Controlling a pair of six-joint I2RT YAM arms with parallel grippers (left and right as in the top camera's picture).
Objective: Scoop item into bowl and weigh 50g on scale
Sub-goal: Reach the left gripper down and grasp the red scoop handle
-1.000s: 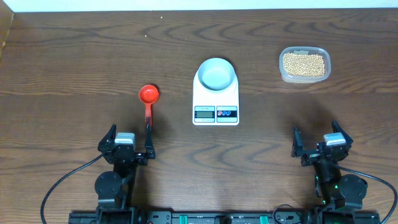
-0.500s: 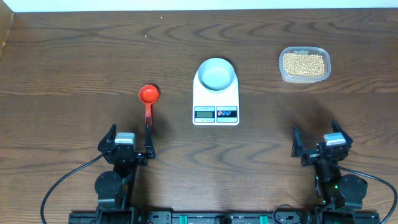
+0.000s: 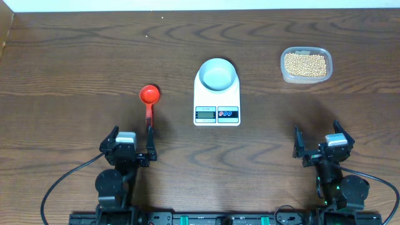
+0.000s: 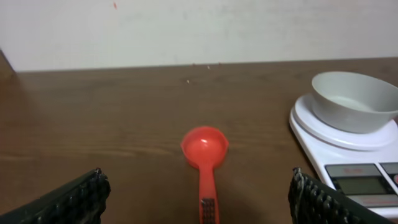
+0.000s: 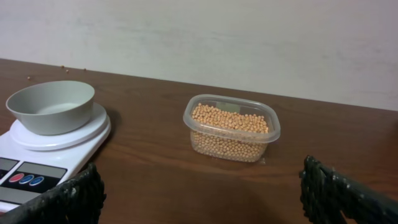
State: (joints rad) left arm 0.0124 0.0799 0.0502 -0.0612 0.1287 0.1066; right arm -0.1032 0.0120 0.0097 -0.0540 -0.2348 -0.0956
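Observation:
The pale grey bowl [image 3: 217, 74] stands empty on the white scale [image 3: 217, 102] at the table's middle; both also show in the left wrist view, bowl [image 4: 354, 101] on scale [image 4: 348, 149], and in the right wrist view, bowl [image 5: 51, 106] on scale [image 5: 43, 158]. The beige beans [image 3: 305, 64] fill a clear plastic tub [image 5: 231, 127] at the far right. A red scoop [image 3: 149, 100] lies left of the scale, handle toward my left gripper [image 3: 128, 149], which is open and empty just in front of it; the scoop [image 4: 204, 152] lies between its fingers' line. My right gripper [image 3: 320, 147] is open and empty, well short of the tub.
A pale wall [image 4: 186, 31] runs behind the table's far edge. Bare dark wood [image 3: 75, 69] lies around the objects. Cables [image 3: 62, 187] trail from both arm bases at the near edge.

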